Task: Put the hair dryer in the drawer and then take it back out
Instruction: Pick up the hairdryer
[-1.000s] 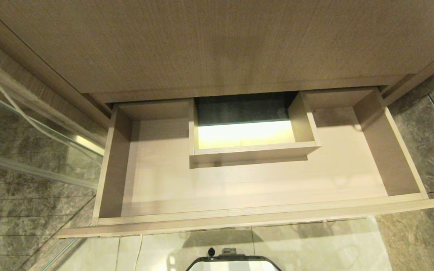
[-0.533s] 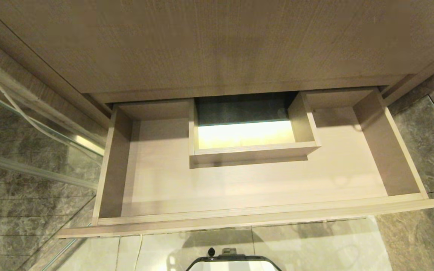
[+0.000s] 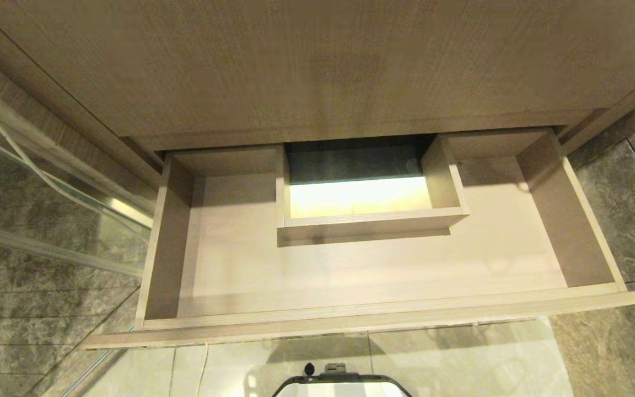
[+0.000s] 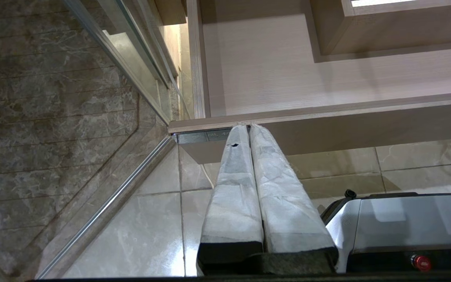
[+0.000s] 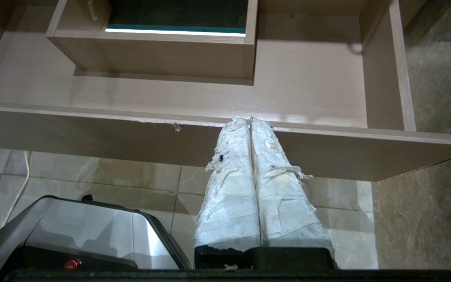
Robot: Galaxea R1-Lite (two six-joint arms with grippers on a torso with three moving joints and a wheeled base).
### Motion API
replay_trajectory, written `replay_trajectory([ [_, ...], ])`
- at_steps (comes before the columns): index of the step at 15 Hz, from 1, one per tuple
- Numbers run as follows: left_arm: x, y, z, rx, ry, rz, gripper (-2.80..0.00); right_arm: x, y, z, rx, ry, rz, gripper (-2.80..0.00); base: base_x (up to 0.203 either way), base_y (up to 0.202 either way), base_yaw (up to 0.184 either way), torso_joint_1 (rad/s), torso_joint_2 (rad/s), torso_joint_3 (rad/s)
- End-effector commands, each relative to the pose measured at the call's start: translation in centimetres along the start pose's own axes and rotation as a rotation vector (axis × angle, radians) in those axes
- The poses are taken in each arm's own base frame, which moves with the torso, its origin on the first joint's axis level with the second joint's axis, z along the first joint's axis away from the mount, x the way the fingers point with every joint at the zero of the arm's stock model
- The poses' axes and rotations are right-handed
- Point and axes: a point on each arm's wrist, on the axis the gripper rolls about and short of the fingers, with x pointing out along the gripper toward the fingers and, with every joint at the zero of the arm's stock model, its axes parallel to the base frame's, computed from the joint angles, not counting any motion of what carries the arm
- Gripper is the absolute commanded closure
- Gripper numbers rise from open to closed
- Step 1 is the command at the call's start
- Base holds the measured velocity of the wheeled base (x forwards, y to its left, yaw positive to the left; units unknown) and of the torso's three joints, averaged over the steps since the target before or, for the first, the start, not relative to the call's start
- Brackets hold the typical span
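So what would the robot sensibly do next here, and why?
Probably go looking for the hair dryer by turning or backing away. The drawer stands pulled open and holds nothing, no hair dryer shows in any view, and both the left claw and the right claw are shut on nothing, low in front of the drawer.

left tool (image 4: 249, 127): fingers pressed together, parked low; right tool (image 5: 250, 119): fingers pressed together, parked low

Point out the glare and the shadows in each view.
Head view: the boxed cut-out glows blown-out yellow-white; shadow fills the drawer along its left wall. Left wrist view: sheen on the floor tiles. Right wrist view: a bright strip at the cut-out's edge; shadow under it.
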Motion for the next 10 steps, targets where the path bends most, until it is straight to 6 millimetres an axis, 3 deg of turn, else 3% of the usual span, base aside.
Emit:
replay_trajectory([
  [1,0.0,0.0,-0.01,-0.006,0.0,0.001,0.0,-0.08,0.1,-1.18,0.0,0.002,0.003,0.0,0.0,0.0,0.0,0.0,0.0,0.0],
  [5,0.0,0.0,0.01,-0.011,-0.001,0.001,0.0,-0.08,0.08,-1.19,0.006,0.004,-0.004,0.0,0.0,0.0,0.0,0.007,-0.02,-0.011],
  [8,0.0,0.0,0.01,-0.009,-0.001,0.001,0.0,-0.08,0.08,-1.19,0.006,0.004,-0.006,0.0,0.0,0.0,0.0,0.079,-0.35,-0.161],
  [10,0.0,0.0,0.0,-0.009,-0.001,0.001,0.0,-0.08,0.08,-1.19,0.006,0.004,-0.006,0.0,0.0,0.0,0.0,0.292,-0.47,-0.215],
])
